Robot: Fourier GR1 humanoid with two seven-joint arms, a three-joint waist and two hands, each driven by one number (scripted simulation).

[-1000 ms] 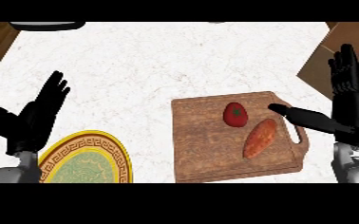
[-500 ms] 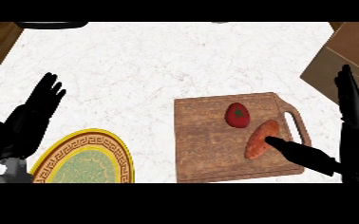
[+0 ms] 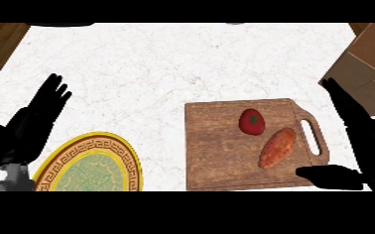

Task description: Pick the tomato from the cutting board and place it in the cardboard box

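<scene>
White marble table point(image 3: 183, 64) holds a brown wooden cutting board point(image 3: 219, 148), and the round red tomato point(image 3: 251, 121) lies on it beside an orange sweet potato point(image 3: 278, 147). Right hand point(image 3: 351, 129) is near the board's handle with fingers point(image 3: 338, 93) straight and released, apart from the tomato. Left hand point(image 3: 33, 126) rests open by the yellow patterned plate point(image 3: 92, 166).

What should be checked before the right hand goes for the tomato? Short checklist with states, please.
1. Tomato on the cutting board: ok.
2. Tomato apart from the sweet potato: ok, narrow gap.
3. Right hand open, holding nothing: ok.
4. Right hand's thumb clear of the board: not ok, it lies over the near right corner.
5. Cardboard box ready to receive: cannot tell, only an edge shows.
6. Left hand out of the way, beside the plate: ok.
</scene>
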